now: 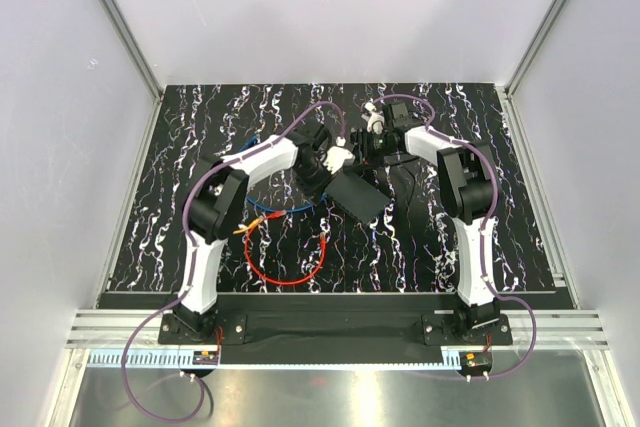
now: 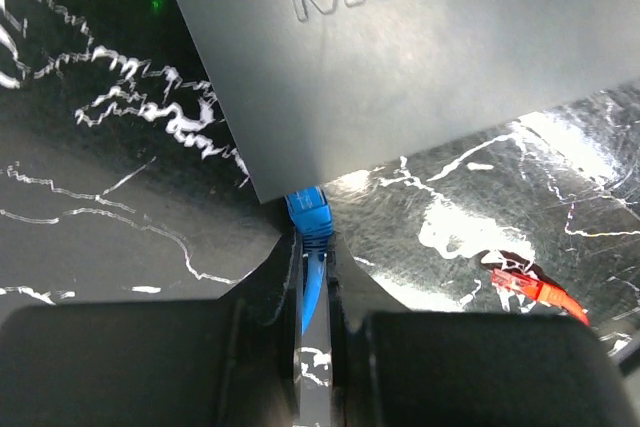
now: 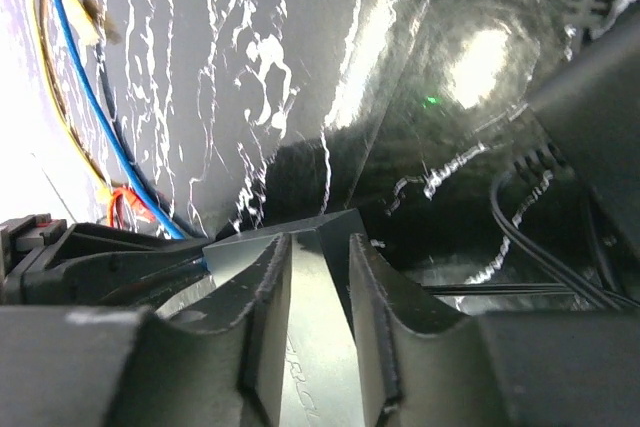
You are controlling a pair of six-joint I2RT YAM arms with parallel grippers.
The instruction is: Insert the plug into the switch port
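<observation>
The flat black box (image 1: 358,194) lies mid-table, and its lettered face (image 2: 400,67) fills the top of the left wrist view. My left gripper (image 2: 315,247) is shut on the blue plug (image 2: 308,215) and its cable, just behind the boot. The plug's front end meets the box's edge at a corner; the switch port itself is hidden there. My right gripper (image 3: 320,257) straddles the box's far corner (image 3: 335,232), one finger on each side. Whether its pads press on the box does not show.
A red cable loop (image 1: 285,267) and a yellow cable (image 1: 245,230) lie near the left arm. A red-orange plug (image 2: 530,289) rests right of the left jaws. A black lump with a thin cord (image 1: 400,112) sits at the back, its cord (image 3: 540,247) passing the right fingers.
</observation>
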